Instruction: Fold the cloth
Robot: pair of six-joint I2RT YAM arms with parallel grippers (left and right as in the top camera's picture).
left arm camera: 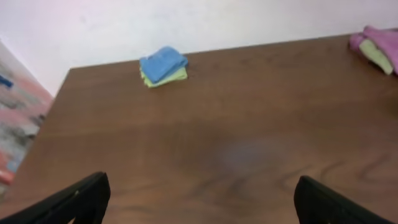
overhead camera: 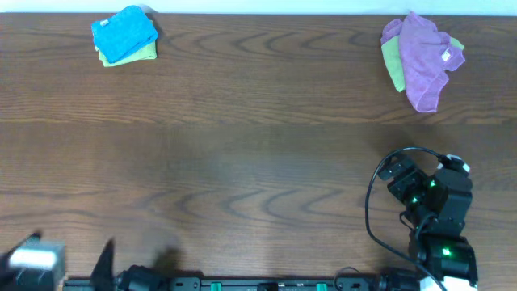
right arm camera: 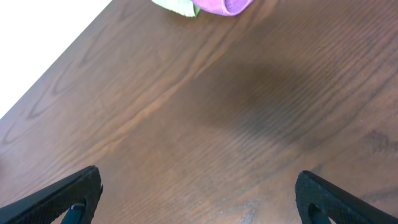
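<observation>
The cloth (overhead camera: 123, 32) lay far ahead of the left claw (left arm camera: 199, 200) and a little to the left of its middle line, well apart from it, near the far corner of the table (overhead camera: 258, 145). It rested on top of a lime-green cloth (left arm camera: 168, 78), which showed only as a thin border under it.

The left claw was wide, both dark fingers stood at the edges of its own view, and it held nothing. The right claw (right arm camera: 198, 194) was also wide and empty. Only bare wood lay between its fingers, and the purple cloth (overhead camera: 424, 56) lay far ahead of it on a second green cloth (overhead camera: 393, 65).

The blue cloth looked soft and fuzzy, like microfibre. Its shape was a compact, thick rectangle with rounded edges, so I judged that it was already folded, or nearly so. The purple one, in contrast, was a loose, wrinkled heap. The table was dark brown wood with a clear grain, smooth and flat.

In my judgement, no grasp was in hand at this moment, because both claws stood far from every cloth. If one more fold was wanted, the left claw would need a long reach forward. It would then have to pinch only the blue layer at one edge, because the green cloth below could easily come up with it.
</observation>
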